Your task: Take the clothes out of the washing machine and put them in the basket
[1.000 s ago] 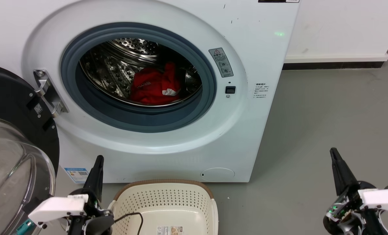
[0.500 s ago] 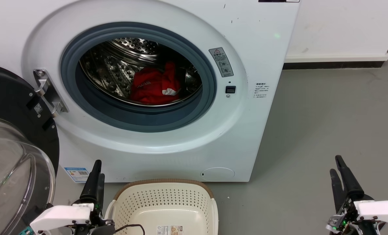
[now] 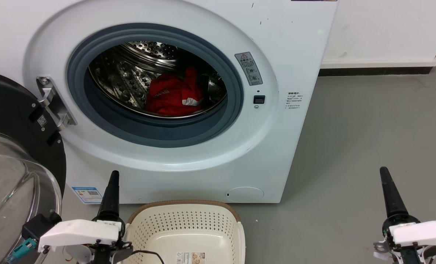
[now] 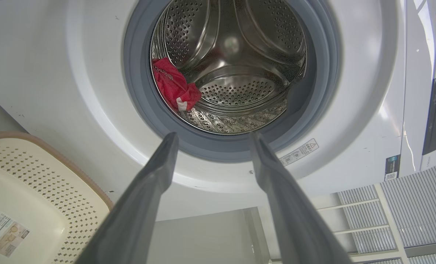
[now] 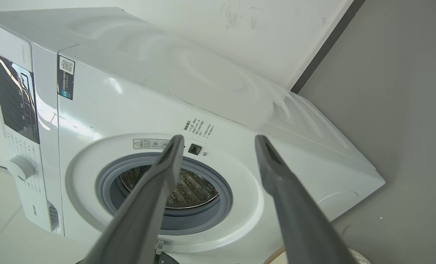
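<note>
Still in the washing machine point(image 3: 295, 55), the clothes point(image 3: 172, 97): a red heap with a white patch, low in the steel drum point(image 4: 240, 88) behind the grey seal, lying just as half a second ago. Below the porthole, on the floor point(image 3: 350, 128), the basket point(image 3: 188, 220), likewise unmoved, label showing on its base. Off to the left, the black-framed door point(image 3: 8, 110), swung wide. Changed since then — the left gripper point(image 3: 113, 175), turned a little beside the basket's left corner, seen from the head as one dark finger, yet spread well apart in the left wrist view, gripping nothing. Much the same for the right gripper point(image 3: 384, 171): turned slightly over bare floor, well right of the machine, fingers parted.
</note>
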Available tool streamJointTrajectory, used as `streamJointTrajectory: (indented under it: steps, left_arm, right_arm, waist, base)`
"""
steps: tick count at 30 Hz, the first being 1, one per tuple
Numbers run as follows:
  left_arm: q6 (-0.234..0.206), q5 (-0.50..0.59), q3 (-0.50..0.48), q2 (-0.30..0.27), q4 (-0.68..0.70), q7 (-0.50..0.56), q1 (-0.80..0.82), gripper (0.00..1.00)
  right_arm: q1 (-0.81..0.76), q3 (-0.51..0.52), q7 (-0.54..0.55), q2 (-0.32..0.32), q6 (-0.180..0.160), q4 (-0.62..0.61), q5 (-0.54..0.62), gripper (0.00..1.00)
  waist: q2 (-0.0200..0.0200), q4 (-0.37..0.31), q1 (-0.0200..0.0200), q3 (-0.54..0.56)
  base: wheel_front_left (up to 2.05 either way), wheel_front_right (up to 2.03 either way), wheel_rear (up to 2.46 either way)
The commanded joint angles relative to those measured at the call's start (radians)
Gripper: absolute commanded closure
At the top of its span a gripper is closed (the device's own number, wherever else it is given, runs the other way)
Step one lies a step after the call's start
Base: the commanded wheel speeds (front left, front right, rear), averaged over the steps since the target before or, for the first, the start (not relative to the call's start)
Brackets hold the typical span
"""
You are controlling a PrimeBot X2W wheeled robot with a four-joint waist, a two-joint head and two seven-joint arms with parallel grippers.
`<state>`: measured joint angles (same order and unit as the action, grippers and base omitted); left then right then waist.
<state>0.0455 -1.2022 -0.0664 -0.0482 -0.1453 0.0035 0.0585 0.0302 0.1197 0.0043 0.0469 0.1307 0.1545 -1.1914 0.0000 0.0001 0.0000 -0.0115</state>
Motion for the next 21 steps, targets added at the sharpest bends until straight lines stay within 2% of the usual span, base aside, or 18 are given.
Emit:
streamJointTrajectory:
  steps: [1,13,21]
  left_arm:
    - [-0.013,0.059,0.011,-0.002,0.031,-0.013,0.003,0.00]
    - [-0.077,0.294,0.062,-0.002,0.076,-0.058,-0.008,0.00]
    - [-0.104,0.423,0.084,-0.003,0.101,-0.085,-0.016,0.00]
  right_arm:
    - [0.000,-0.006,-0.013,0.004,0.000,-0.036,0.065,0.00]
    - [-0.029,-0.047,-0.058,0.004,0.000,-0.112,0.362,0.00]
    - [-0.048,-0.055,-0.086,0.005,0.000,-0.138,0.501,0.00]
  waist:
    - [0.0000,0.000,0.0000,0.000]
    - [0.0000,0.001,0.0000,-0.002]
    - [0.0000,0.000,0.0000,-0.003]
  base:
    - [0.00,0.00,0.00]
    - [0.00,0.00,0.00]
    - [0.00,0.00,0.00]
